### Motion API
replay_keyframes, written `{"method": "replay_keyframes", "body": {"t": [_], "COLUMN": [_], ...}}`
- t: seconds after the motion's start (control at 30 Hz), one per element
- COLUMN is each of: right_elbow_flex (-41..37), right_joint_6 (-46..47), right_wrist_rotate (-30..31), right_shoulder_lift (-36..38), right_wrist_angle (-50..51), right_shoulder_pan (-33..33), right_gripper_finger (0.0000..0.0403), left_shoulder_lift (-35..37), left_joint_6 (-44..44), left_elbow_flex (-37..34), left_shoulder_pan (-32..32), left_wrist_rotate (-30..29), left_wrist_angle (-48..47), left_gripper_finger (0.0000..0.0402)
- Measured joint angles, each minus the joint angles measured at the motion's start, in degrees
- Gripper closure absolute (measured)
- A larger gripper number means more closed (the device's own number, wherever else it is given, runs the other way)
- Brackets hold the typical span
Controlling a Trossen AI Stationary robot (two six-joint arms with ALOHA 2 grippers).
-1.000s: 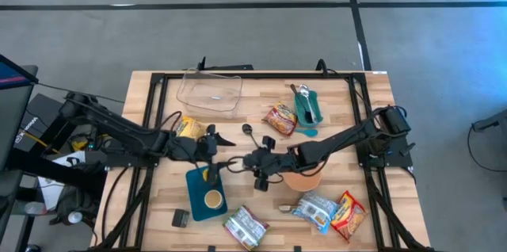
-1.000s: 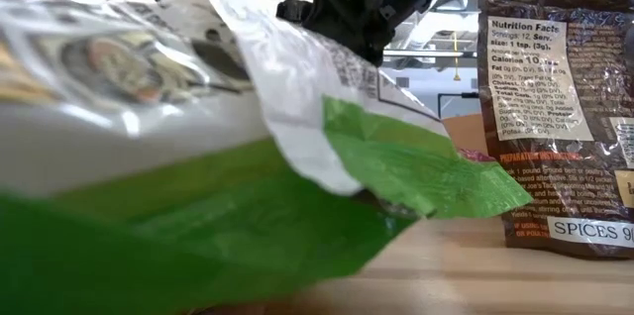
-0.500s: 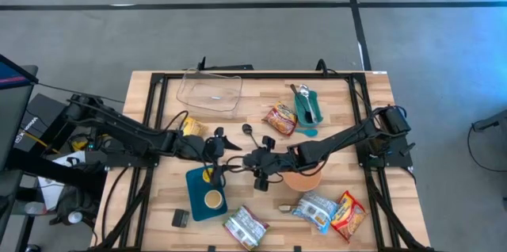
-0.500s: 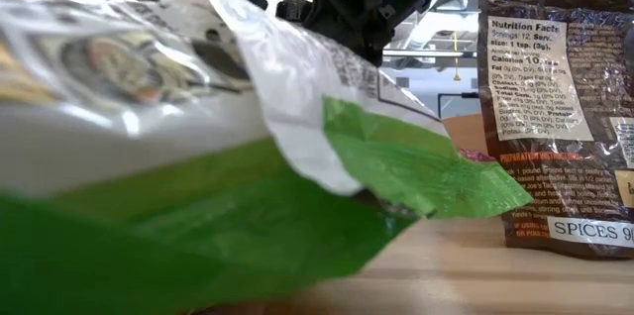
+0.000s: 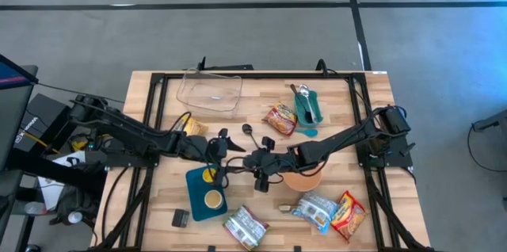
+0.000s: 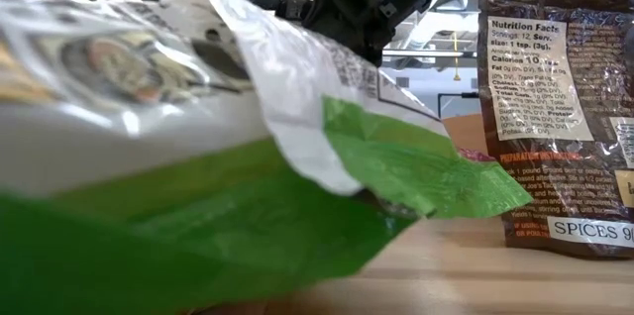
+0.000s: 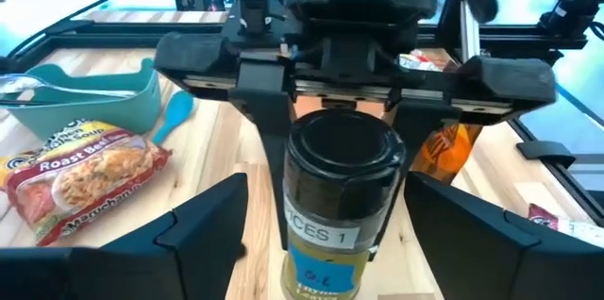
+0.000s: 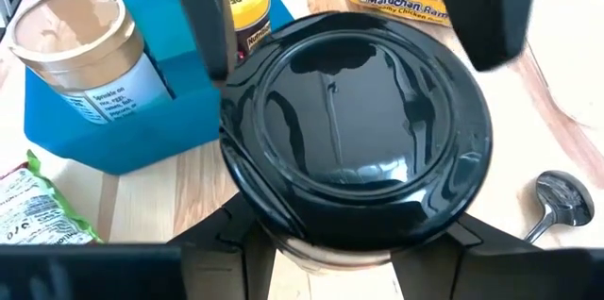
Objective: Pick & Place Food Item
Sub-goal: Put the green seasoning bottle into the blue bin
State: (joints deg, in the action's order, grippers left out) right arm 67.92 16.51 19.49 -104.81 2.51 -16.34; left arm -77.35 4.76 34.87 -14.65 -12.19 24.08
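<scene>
Right gripper [image 5: 252, 162]: I see it pinching a spice jar [image 7: 337, 208] by its black lid [image 8: 357, 140], mid-table.
Left gripper [image 5: 221, 150]: fingers spread, facing the jar from just beside it.
Jar: upright, held beside the blue tray [image 5: 205, 192].
Noodle packet [image 7: 80, 176]: flat on the table [image 5: 348, 133].

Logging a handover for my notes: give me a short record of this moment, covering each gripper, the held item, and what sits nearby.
right gripper: shut on the spice jar, holding it upright above the middle of the table
left gripper: open, fingers on either side of the jar, not touching it
jar lid: black, on
blue tray: beside the grippers, holding a tan-lidded tub
ramen packet: flat on the table next to a teal bowl
stage: looks like a handover, jar not yet taken
</scene>
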Motion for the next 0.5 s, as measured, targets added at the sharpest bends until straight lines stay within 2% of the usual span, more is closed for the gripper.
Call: {"method": "replay_keyframes", "body": {"t": [0.3, 0.5], "right_elbow_flex": [0.0, 0.0], "right_joint_6": [0.02, 0.02], "right_wrist_rotate": [-0.04, -0.13], "right_shoulder_lift": [-0.02, -0.02], "right_wrist_angle": [-0.69, -1.08], "right_shoulder_pan": [0.0, 0.04], "right_gripper_finger": [0.0244, 0.0244], "left_shoulder_lift": [-2.37, -2.49], "left_joint_6": [-0.14, -0.22], "left_elbow_flex": [0.09, 0.11], "left_shoulder_pan": [0.02, 0.02], "left_wrist_rotate": [0.2, 0.2], "left_wrist_angle": [3.98, 4.16], "left_gripper_finger": [0.0082, 0.0077]}}
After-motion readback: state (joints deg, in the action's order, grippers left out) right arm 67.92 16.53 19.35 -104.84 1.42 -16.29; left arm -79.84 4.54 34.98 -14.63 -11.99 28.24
